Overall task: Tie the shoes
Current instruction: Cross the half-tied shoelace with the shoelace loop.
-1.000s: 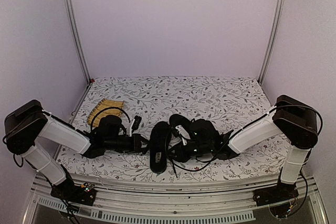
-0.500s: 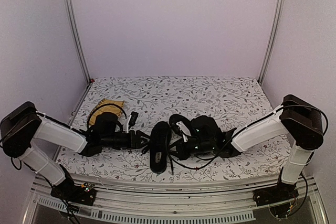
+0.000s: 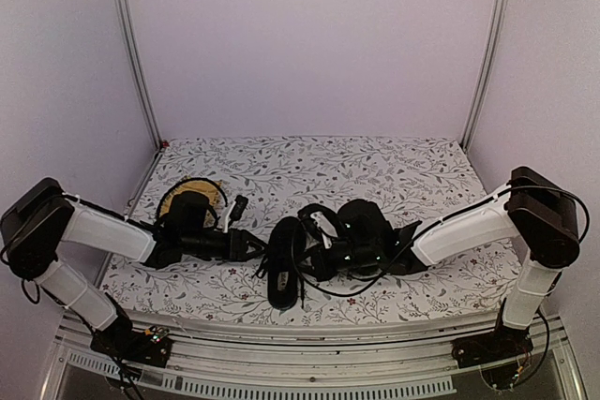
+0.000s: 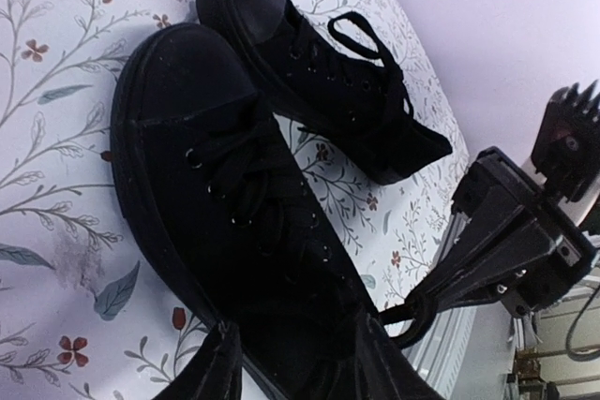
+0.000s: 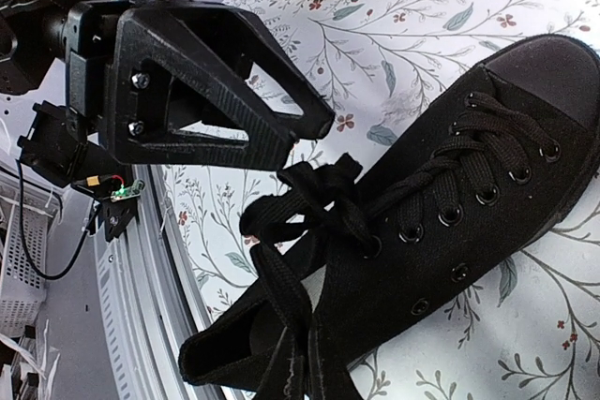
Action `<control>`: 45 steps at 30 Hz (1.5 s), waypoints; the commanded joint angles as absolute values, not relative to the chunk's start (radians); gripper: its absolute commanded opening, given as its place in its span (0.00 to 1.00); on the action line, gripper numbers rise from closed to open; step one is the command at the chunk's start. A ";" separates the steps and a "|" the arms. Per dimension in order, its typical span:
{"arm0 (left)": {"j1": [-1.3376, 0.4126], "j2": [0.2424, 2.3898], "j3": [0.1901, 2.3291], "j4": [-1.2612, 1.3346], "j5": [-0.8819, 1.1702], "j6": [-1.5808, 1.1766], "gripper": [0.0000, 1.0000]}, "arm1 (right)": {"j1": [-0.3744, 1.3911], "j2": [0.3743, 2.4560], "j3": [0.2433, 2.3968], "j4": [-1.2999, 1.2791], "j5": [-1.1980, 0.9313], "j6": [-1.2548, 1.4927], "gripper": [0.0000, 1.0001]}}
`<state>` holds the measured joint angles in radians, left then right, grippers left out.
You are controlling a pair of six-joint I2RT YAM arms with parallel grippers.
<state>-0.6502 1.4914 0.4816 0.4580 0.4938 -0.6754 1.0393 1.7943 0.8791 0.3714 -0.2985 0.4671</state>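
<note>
Shoe (image 3: 283, 274) long axis near-far, just right of left gripper (image 4: 298, 372), jaws apart at shoe's throat. Right gripper (image 4: 428, 304) clamped on lace (image 5: 281, 311). Left sits nearer knot (image 5: 319, 196), likely its pick.

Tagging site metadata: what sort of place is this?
Probably a lab robot cell, not a home: bare walls with metal rails, left arm and right arm bolted at the table edge, shoes staged on a flowered cloth.
</note>
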 commanded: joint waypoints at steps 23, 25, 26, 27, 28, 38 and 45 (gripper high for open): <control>-0.653 1.546 0.443 0.647 0.639 -0.687 0.30 | 1.038 1.796 0.906 0.351 -0.301 0.476 0.02; -0.654 1.555 0.445 0.656 0.649 -0.690 0.28 | 1.037 1.797 0.906 0.351 -0.302 0.477 0.02; -0.656 1.561 0.447 0.661 0.656 -0.692 0.28 | 1.037 1.797 0.906 0.352 -0.302 0.478 0.02; -0.656 1.568 0.449 0.662 0.659 -0.693 0.28 | 1.038 1.797 0.907 0.352 -0.302 0.479 0.02; -0.659 1.572 0.450 0.663 0.661 -0.693 0.29 | 1.037 1.796 0.908 0.352 -0.302 0.479 0.02; -0.667 1.595 0.449 0.671 0.659 -0.699 0.25 | 1.038 1.800 0.911 0.355 -0.305 0.482 0.02; -0.667 1.575 0.455 0.661 0.652 -0.703 0.00 | 1.042 1.801 0.928 0.334 -0.299 0.478 0.02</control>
<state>-0.6613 1.5864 0.4534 0.6502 0.6472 -0.7078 1.0393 1.7947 0.8909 0.3553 -0.2993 0.4755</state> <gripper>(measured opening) 0.012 0.022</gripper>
